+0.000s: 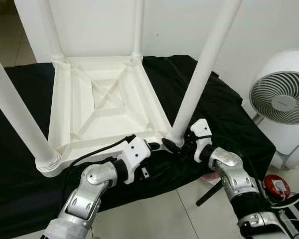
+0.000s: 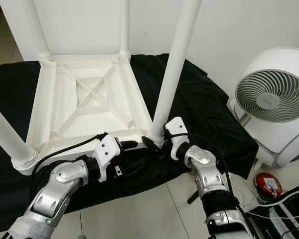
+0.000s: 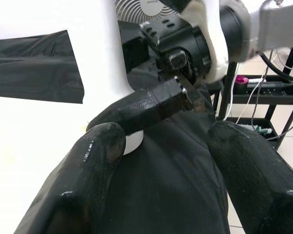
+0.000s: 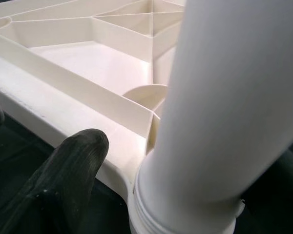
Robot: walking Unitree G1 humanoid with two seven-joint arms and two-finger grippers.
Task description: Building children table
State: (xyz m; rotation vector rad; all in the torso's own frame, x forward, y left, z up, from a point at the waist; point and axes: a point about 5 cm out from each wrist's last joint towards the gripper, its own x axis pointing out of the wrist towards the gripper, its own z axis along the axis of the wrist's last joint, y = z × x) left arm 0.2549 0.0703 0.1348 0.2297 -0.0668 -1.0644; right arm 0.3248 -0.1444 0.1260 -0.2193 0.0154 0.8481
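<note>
Right wrist view: jaws around table leg (image 4: 224, 112) base; table frame beside.

My two head eyes looked down and forward on the upturned table (image 1: 104, 99), sharing its near right leg (image 2: 172, 74). My left wrist camera faced right, close behind its fingers (image 3: 95, 161); my right wrist camera sat hard against that leg.
</note>
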